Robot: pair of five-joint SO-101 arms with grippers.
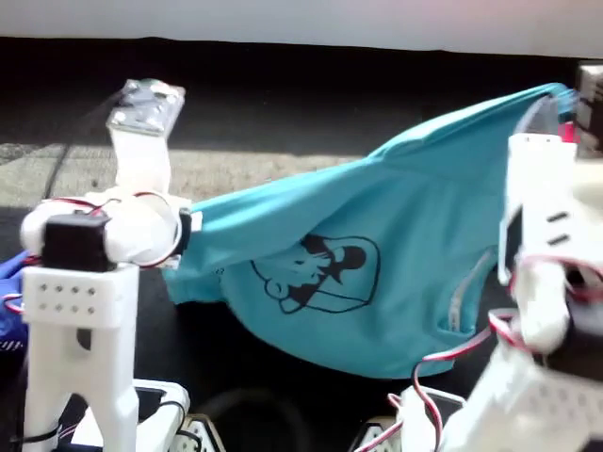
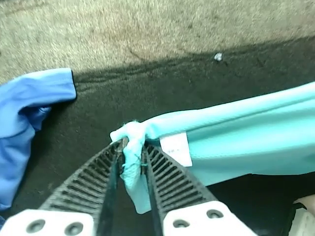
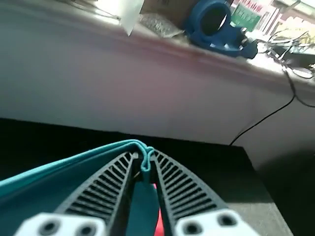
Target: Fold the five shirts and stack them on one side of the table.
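A teal shirt (image 1: 377,254) with a dark cartoon print hangs stretched in the air between the two arms. My left gripper (image 2: 132,156) is shut on one bunched corner of the teal shirt (image 2: 236,142), near its white label, low over the dark table. My right gripper (image 3: 142,164) is shut on another edge of the teal shirt (image 3: 64,172), held high at the right side. In the high view the shirt's raised corner (image 1: 551,94) sits above the right arm (image 1: 537,245), and the left arm (image 1: 104,245) stands at the left.
A blue shirt (image 2: 29,118) lies crumpled on the dark table mat (image 2: 147,93) beside the left gripper; it also peeks out at the left edge (image 1: 9,292). A pale wall (image 3: 147,83) with a cluttered shelf rises behind the table's far edge.
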